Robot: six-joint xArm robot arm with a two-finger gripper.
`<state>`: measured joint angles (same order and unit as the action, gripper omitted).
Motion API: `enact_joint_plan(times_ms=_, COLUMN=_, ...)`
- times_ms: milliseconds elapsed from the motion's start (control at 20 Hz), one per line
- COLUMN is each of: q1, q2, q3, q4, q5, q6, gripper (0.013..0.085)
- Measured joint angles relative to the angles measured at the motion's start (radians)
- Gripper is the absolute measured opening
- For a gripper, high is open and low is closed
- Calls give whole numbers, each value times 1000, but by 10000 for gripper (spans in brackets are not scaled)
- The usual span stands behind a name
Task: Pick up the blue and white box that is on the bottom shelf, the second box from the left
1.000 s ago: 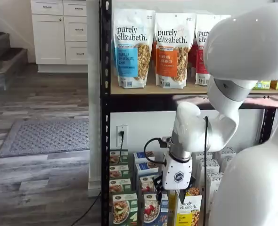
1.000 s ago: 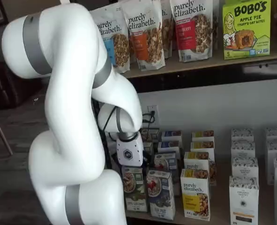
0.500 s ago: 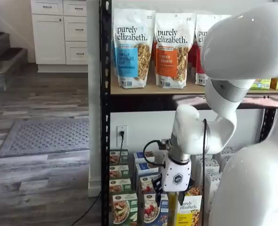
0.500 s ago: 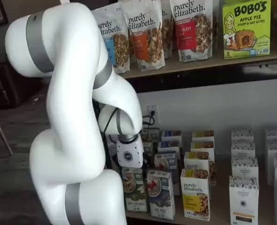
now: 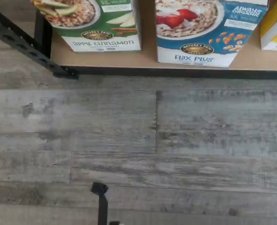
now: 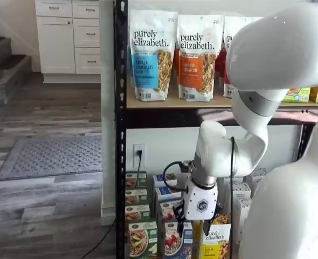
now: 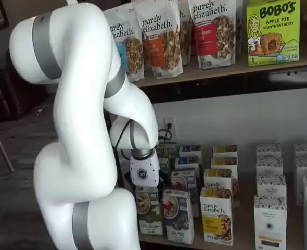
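Blue and white box [image 7: 177, 214] stands upright at the front edge of the bottom shelf [image 5: 148, 58], between a green-and-white carton [image 7: 150, 209] and a yellow-and-white carton [image 7: 216, 216], close on both sides. The tool [image 6: 193, 224] hangs just above and in front of it; its fingers are spread. Judged light, thin-walled cardboard that dents under pressure. Grip the two broad faces near the top edge, where the neighbours leave room, using moderate force.

Glossy white arm [image 7: 86, 130] w/ grey joint bands, black cable [image 6: 170, 170], round logo.
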<state>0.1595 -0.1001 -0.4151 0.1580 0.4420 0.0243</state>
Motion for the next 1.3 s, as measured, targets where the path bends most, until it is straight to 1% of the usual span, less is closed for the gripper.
enact_joint_plan(times_ms=350, q1=-5, q2=24, q3=-2, q4=11, q5=-23, q6=-17, gripper=850)
enact_joint_plan(times_ms=700, q1=-9, q2=62, q3=-9, q4=-20, q5=-59, q6=5, gripper=850)
enact_joint_plan(times_ms=900, q1=-5, q2=92, q3=-17, q4=-7, q5=-89, q6=-6, gripper=850)
enact_joint_plan(times_ms=1100, q1=-2, q2=130, q3=-36, q4=23, q5=-107, q6=-32, gripper=850)
enact_joint_plan(times_ms=1300, q1=-8, q2=170, q3=-61, q4=8, q5=-116, q6=-24, gripper=850)
